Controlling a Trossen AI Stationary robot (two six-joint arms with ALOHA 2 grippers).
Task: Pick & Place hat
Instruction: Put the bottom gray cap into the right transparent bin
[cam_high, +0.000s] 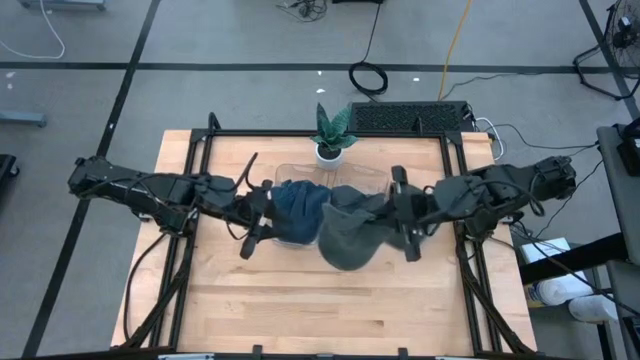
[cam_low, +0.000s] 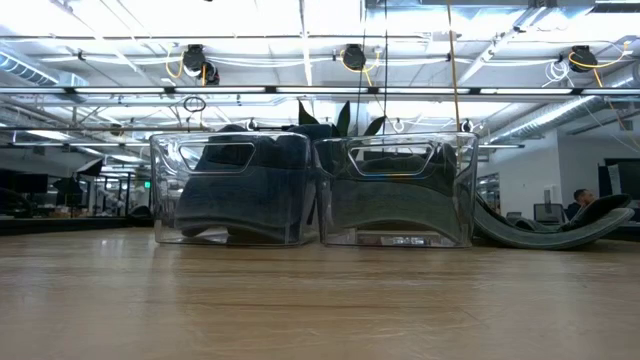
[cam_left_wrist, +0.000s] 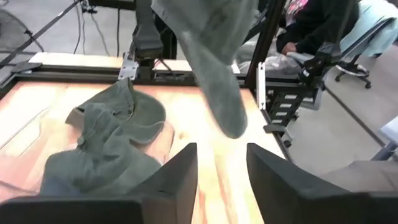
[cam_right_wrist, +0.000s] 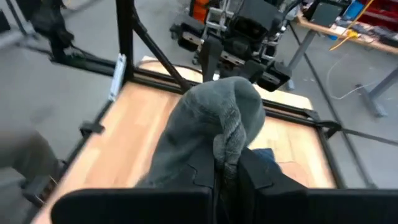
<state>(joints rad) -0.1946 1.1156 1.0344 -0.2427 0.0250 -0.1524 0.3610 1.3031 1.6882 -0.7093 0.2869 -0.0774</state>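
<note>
Light wood table (cam_high: 300, 310) inside a black frame, grey floor around it. Low view shows the bare wood in front, then two clear bins side by side: left clear bin (cam_low: 235, 188) with dark blue fabric inside, right clear bin (cam_low: 397, 190) with grey fabric seen behind or in it, can't tell which. Behind them an open workspace with ceiling lights and pipes.

High view: left gripper (cam_high: 258, 218) sits at about 9 o'clock from table centre, fingers spread and holding nothing, just beside the blue hat (cam_high: 298, 208) lying in the clear tray. Right gripper (cam_high: 402, 215) at about 3 o'clock, clenched on the grey hat (cam_high: 350, 232), which hangs off the fingers and droops toward table centre, overlapping the blue hat's edge.

Right wrist view: grey hat (cam_right_wrist: 214, 127) is soft knit-looking fabric, bunched and pinched between the closed fingers, draping down over the table. Left wrist view: the same grey hat (cam_left_wrist: 214, 56) dangles above, and another hat (cam_left_wrist: 109, 134), looking grey-green here, lies crumpled in the clear tray beyond the parted fingers (cam_left_wrist: 180, 177).

Farther back, at 12 o'clock, a small potted plant (cam_high: 331, 132) in a white pot, a black keyboard (cam_high: 410, 117) behind it, cables on the floor. A seated person in dark clothes (cam_left_wrist: 311, 28) is beyond the table edge in the left wrist view
</note>
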